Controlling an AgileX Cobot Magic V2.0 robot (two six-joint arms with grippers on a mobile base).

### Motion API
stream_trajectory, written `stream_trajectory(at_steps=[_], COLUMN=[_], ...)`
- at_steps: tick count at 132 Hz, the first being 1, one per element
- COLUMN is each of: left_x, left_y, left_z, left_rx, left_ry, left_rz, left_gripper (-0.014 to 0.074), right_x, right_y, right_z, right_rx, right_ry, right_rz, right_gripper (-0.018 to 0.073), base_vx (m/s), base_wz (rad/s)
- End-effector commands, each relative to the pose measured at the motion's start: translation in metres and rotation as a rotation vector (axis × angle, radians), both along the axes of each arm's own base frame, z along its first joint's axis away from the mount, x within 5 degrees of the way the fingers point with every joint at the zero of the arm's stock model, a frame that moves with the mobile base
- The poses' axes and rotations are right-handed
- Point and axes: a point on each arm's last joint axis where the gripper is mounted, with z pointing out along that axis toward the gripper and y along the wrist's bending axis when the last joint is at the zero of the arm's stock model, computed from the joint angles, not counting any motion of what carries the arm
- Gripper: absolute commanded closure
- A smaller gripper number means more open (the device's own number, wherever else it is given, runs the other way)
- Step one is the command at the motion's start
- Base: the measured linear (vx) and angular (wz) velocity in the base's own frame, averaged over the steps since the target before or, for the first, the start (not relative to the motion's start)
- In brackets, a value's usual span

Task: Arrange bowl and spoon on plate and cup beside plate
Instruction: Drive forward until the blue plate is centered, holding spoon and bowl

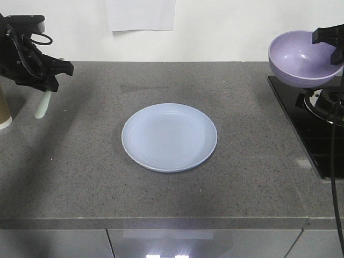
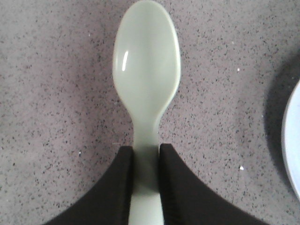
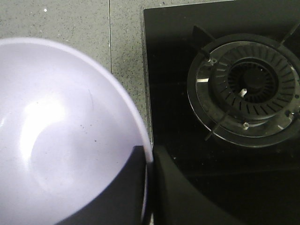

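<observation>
While the plate (image 1: 169,137) lies central on the worktop (image 1: 75,161), the left gripper (image 2: 146,161) hangs at its 10 o'clock, clamped on the spoon (image 2: 146,79) handle, the cup (image 1: 4,110) just beyond, and the right gripper (image 3: 149,157) at 2 o'clock pinches the bowl (image 1: 298,59) rim above the hob (image 1: 314,134)

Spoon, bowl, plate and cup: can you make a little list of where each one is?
spoon: handle pinched by the left fingers, over the counter
bowl: rim pinched by the right fingers, held up by the stove
plate: mid-counter, nothing on it
cup: far left, mostly out of view
</observation>
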Motion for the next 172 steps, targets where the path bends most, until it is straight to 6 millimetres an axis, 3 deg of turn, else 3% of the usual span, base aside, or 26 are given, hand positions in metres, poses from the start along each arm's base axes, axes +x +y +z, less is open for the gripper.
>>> stream_trajectory(at_steps=[1, 172], left_x=[-0.009, -0.009], left_y=[-0.0021, -0.0021], left_z=[0.0339, 0.0339], left_rx=[-0.022, -0.022], left_ry=[-0.123, -0.123], left_rz=[0.001, 0.001], left_gripper=[0.0603, 0.0603], right_x=[-0.0109, -0.0109], right_y=[0.0004, 0.0004], right_z=[0.0324, 0.0324], right_rx=[-0.025, -0.025], right_ry=[-0.138, -0.138], right_rz=[0.003, 0.003], right_gripper=[0.0566, 0.0566], base_vx=[0.08, 0.06], base_wz=[-0.01, -0.01])
